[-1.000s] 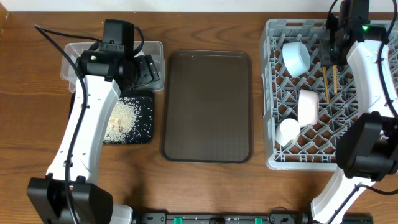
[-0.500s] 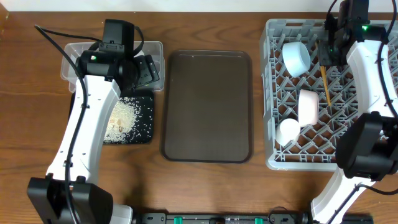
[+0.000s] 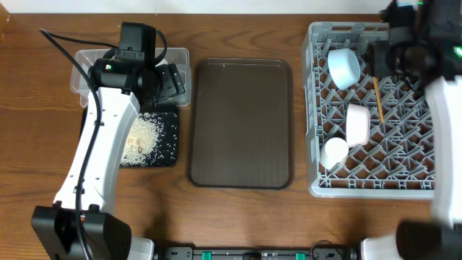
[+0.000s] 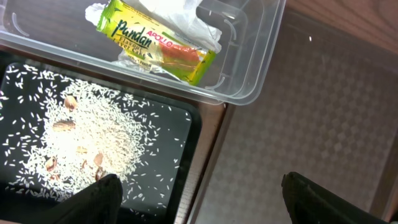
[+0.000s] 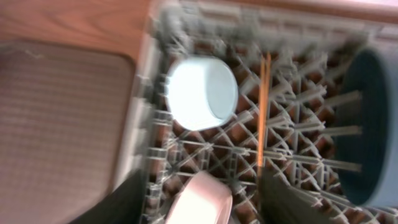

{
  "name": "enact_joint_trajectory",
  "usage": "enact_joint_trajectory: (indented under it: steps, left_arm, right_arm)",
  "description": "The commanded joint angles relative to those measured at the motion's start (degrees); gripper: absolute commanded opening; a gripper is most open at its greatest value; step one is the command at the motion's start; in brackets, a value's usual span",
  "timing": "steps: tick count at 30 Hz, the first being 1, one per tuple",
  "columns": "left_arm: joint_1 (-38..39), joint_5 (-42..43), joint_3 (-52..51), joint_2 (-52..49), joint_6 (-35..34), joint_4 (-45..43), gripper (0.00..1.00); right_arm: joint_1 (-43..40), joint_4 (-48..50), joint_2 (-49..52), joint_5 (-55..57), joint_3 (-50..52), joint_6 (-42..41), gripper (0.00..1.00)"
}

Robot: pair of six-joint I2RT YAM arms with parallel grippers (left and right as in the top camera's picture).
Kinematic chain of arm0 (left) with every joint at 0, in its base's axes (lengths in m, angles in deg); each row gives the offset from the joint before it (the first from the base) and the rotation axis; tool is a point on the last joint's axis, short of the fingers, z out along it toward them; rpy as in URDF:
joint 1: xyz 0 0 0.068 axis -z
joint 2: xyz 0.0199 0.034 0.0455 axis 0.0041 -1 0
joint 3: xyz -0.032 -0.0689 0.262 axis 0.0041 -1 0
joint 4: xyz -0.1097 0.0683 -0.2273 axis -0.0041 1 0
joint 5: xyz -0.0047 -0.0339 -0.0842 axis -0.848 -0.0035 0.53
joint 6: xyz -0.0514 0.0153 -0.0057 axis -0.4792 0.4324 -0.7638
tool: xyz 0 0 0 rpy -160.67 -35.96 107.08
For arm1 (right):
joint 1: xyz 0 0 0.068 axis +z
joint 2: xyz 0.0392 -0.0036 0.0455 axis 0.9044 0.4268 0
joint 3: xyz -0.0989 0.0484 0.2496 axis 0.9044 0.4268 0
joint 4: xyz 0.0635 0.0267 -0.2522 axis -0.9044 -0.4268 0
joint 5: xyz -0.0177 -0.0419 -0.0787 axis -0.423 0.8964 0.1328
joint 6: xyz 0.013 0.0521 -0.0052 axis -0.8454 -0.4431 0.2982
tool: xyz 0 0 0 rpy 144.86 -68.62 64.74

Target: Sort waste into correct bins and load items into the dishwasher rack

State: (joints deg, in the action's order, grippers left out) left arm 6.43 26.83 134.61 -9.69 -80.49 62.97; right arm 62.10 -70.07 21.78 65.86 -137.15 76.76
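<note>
Wood table (image 3: 238, 217): chopsticks (image 3: 377, 97) lie in rack (image 3: 315, 144). Right gripper (image 5: 199, 196) fingers apart, empty. Left gripper (image 4: 200, 186) spread wide above tray (image 3: 167, 155).

A robotics lab, set up as a dishwashing station. A white left arm (image 3: 97, 144) and right arm (image 3: 446, 130) flank a wood-grain tabletop (image 3: 238, 217) carrying a grey dishwasher rack (image 3: 317, 108) and brown serving tray (image 3: 240, 123)

Overhead straight down, far; left wrist close over tub (image 4: 260, 43); right wrist over rack (image 5: 298, 152); overhead shares both.
</note>
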Motion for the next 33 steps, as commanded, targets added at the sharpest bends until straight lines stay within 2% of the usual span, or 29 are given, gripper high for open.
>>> enact_joint_trajectory:
  steps: [1,12,22,27,33]
  left_arm:
    - [-0.2,-0.5,0.9,0.7,0.1,0.2,0.85]
    - [-0.2,-0.5,0.9,0.7,0.1,0.2,0.85]
    - [-0.2,-0.5,0.9,0.7,0.1,0.2,0.85]
    - [-0.2,-0.5,0.9,0.7,0.1,0.2,0.85]
    - [-0.2,-0.5,0.9,0.7,0.1,0.2,0.85]
  right_arm:
    - [1.8,-3.0,-6.6,-4.2,-0.3,-0.3,0.99]
    - [1.9,-13.3,-20.4,-3.5,-0.3,0.5,0.99]
    - [1.5,-13.4,-28.5,0.6,-0.1,-0.6,0.99]
    - [1.2,-4.9,-33.5,1.2,7.0,0.2,0.99]
    - [1.2,16.4,-45.8,-2.1,32.8,0.3,0.99]
